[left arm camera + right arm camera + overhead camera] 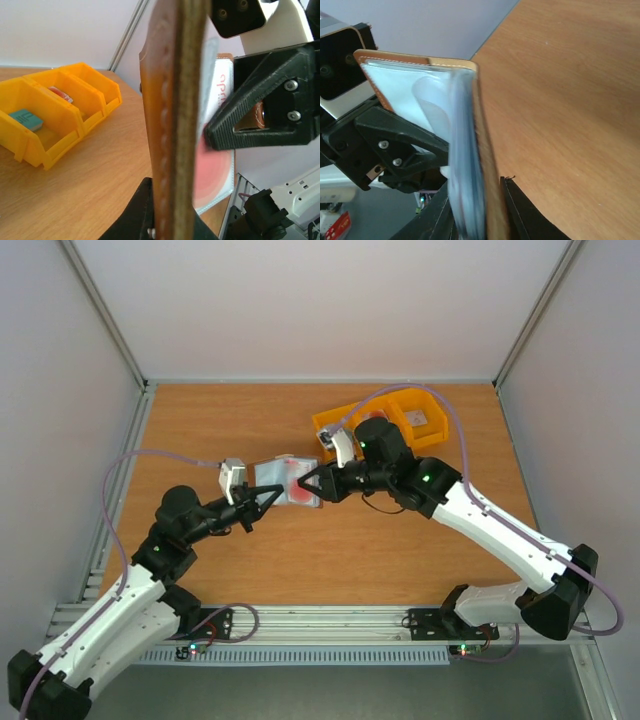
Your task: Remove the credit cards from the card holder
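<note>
Above the wooden table (pixel 400 550), the card holder (pixel 278 472) is suspended open, the left gripper (pixel 270 498) clenched on its leather edge, the right gripper (pixel 306 480) astride its sleeves (clamping cannot be told), with the credit cards (pixel 218 170) apparently all inside, none extracted yet.

Edge-on card holder (pixel 172 120) pinched by left claw (pixel 167 227); right claw (pixel 214 137) tip against red-spotted card (pixel 218 176)

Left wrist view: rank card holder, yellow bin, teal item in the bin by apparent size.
1. card holder, but it sits right at the lens, so its size is inflated
2. yellow bin
3. teal item inside it
</note>
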Controlling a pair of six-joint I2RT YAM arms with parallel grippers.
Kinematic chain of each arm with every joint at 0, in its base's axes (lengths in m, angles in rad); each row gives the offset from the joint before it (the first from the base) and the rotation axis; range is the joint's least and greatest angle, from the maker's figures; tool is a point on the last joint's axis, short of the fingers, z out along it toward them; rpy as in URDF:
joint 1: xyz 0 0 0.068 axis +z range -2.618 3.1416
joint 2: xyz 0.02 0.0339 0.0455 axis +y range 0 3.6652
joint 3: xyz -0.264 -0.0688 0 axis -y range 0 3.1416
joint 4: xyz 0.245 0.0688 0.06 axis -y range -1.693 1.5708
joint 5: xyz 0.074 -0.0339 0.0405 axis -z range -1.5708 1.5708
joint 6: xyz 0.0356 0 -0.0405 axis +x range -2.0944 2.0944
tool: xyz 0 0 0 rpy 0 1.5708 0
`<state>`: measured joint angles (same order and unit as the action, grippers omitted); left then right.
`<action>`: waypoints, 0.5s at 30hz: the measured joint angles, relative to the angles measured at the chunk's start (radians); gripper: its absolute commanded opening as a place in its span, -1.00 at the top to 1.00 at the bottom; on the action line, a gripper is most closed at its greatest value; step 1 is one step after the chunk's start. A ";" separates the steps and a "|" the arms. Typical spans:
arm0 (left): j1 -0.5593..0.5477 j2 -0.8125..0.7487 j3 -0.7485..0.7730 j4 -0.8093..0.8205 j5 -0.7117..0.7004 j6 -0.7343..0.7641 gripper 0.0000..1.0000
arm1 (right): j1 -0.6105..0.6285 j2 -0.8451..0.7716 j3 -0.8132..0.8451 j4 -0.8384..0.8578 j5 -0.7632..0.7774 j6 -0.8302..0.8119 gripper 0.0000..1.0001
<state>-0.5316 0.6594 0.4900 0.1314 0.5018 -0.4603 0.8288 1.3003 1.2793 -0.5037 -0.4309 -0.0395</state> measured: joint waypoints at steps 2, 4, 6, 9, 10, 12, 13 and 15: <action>0.000 -0.001 0.000 0.001 0.003 -0.012 0.99 | -0.026 -0.016 0.001 -0.035 -0.010 -0.026 0.49; 0.000 -0.002 0.000 0.002 0.009 -0.027 0.99 | -0.043 -0.031 0.001 -0.063 -0.017 -0.048 0.53; 0.000 -0.004 -0.001 0.003 0.018 -0.041 0.99 | -0.049 -0.042 0.001 -0.078 -0.026 -0.060 0.71; 0.000 -0.005 -0.004 0.008 0.034 -0.055 0.99 | -0.049 -0.046 0.001 -0.081 -0.057 -0.077 0.97; 0.000 -0.004 -0.008 0.009 0.035 -0.058 0.99 | -0.049 -0.045 0.002 -0.080 -0.066 -0.079 0.98; 0.002 -0.005 -0.010 0.009 0.039 -0.064 0.65 | -0.049 -0.045 0.002 -0.081 -0.080 -0.079 0.98; 0.002 -0.006 -0.010 0.009 0.039 -0.065 0.27 | -0.050 -0.044 0.002 -0.081 -0.085 -0.079 0.98; 0.002 -0.013 -0.010 0.005 0.022 -0.070 -0.08 | -0.061 -0.043 0.002 -0.082 -0.082 -0.077 0.98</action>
<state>-0.5297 0.6464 0.4797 0.1368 0.5240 -0.5301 0.7681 1.2568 1.2812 -0.5858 -0.5125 -0.1162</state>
